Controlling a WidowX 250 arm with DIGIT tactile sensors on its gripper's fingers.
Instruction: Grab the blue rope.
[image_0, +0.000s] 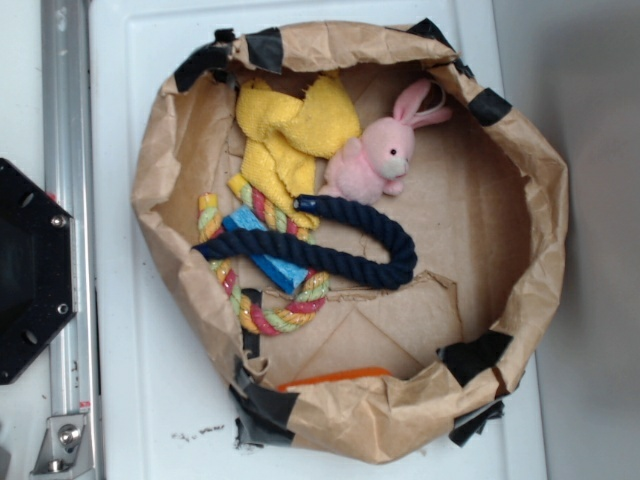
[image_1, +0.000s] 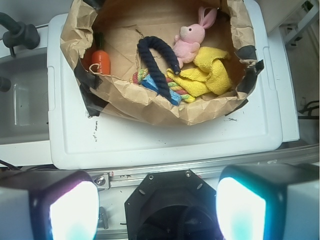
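Observation:
The blue rope (image_0: 350, 250) is a thick dark navy twist bent into a U inside the brown paper bag (image_0: 545, 200). It lies across a multicoloured braided ring and a flat blue sponge. In the wrist view the blue rope (image_1: 156, 61) curves in the bag's middle, far ahead of me. My gripper (image_1: 157, 210) hovers high above the robot base, well short of the bag, its two fingers spread wide with nothing between them. The gripper does not show in the exterior view.
In the bag also lie a pink plush bunny (image_0: 378, 152), a yellow cloth (image_0: 290, 130), a braided ring (image_0: 262, 300), a blue sponge (image_0: 270, 255) and an orange carrot toy (image_1: 101, 61). The bag stands on a white tray (image_1: 150, 142). The black robot base (image_0: 30, 270) is at left.

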